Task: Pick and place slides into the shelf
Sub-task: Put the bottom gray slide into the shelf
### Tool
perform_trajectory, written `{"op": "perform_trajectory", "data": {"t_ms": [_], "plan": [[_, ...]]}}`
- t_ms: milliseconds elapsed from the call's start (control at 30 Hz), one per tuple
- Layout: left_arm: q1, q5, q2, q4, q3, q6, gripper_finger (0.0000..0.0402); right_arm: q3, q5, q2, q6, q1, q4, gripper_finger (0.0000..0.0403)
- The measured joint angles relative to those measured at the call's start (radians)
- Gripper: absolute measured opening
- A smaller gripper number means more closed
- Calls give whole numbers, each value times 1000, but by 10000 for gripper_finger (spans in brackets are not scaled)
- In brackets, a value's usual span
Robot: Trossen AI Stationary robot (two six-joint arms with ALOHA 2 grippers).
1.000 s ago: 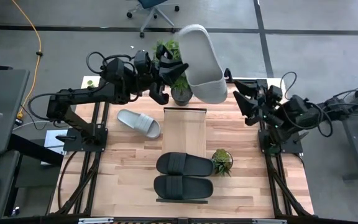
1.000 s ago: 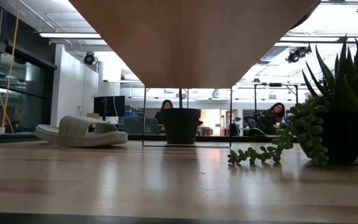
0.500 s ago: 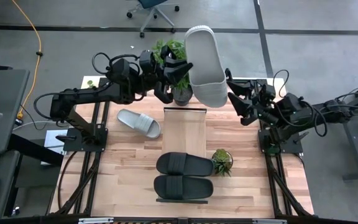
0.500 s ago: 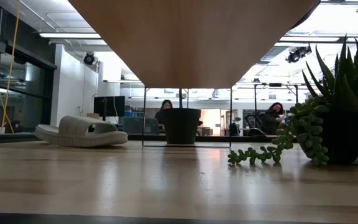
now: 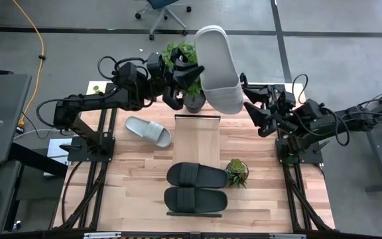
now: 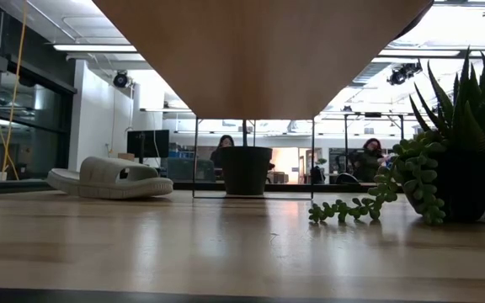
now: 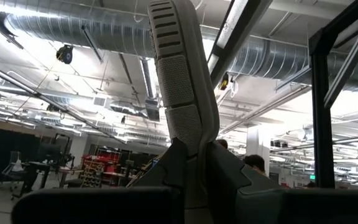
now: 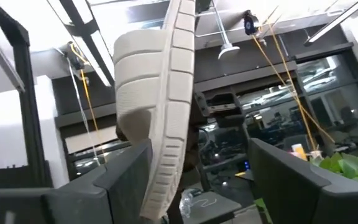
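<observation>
two black slides (image 5: 195,186) lie on top of the shelf and one grey slide (image 5: 148,131) lies on wooden tabletop (image 5: 144,179).

Shelf (image 6: 259,50) cut off by low view's top edge; we see only its underside. Raised grey slide (image 5: 216,66) hides part of the left claw (image 5: 197,76) from above.

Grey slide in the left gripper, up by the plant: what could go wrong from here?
The left gripper pinches the grey slide by one side edge only, so it could swing or slip. The open right gripper waits close beside it; a handover could clip the slide. Below stands the potted plant, which a drop might tip.
</observation>
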Motion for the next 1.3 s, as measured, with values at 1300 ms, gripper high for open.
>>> {"op": "perform_trajectory", "data": {"t_ms": [1300], "plan": [[-2, 11, 0, 0, 0, 1, 24, 85, -114, 147, 28, -89, 32, 101]]}}
